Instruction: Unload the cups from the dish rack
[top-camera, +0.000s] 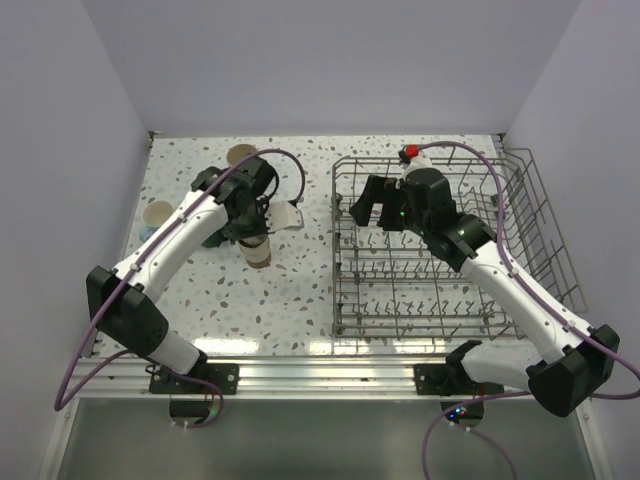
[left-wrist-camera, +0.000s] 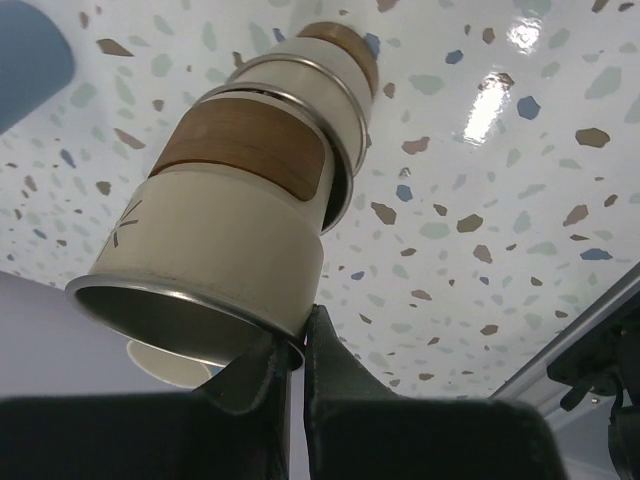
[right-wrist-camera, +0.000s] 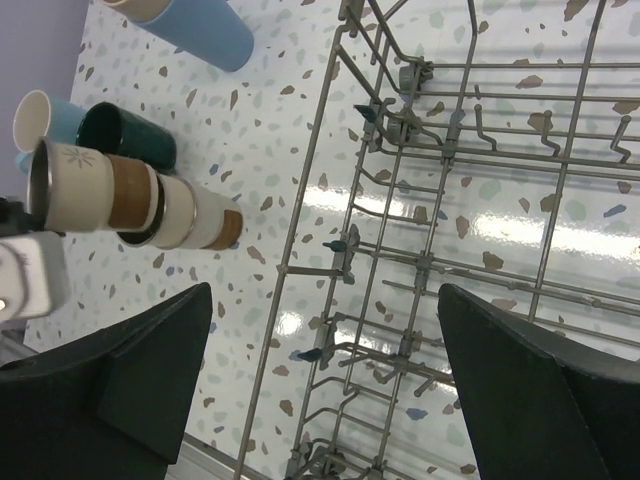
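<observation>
The rack (top-camera: 341, 262) lies on the right half of the table (top-camera: 300, 300), with the stack of cups (top-camera: 259, 250) to its left. A mug (top-camera: 288, 217) is just behind the stack, one cup (top-camera: 240, 155) further back, and another cup (top-camera: 158, 213) far left. The left pincer (left-wrist-camera: 297, 350) is on the stack's top rim, and the right pincer (top-camera: 375, 210) hangs over the rack's back left.

Bright, even overhead light, white glare on the speckled tabletop (left-wrist-camera: 497, 95), soft shadows, edges mildly distorted.

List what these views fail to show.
Top view: right arm covers part of the dish rack; cups beneath cannot be excluded.
Top view: left arm mostly hides the dark teal mug.
Left wrist: blurred blue shape, cut by the corner.
Right wrist: light blue tumbler, cut by top edge.
</observation>
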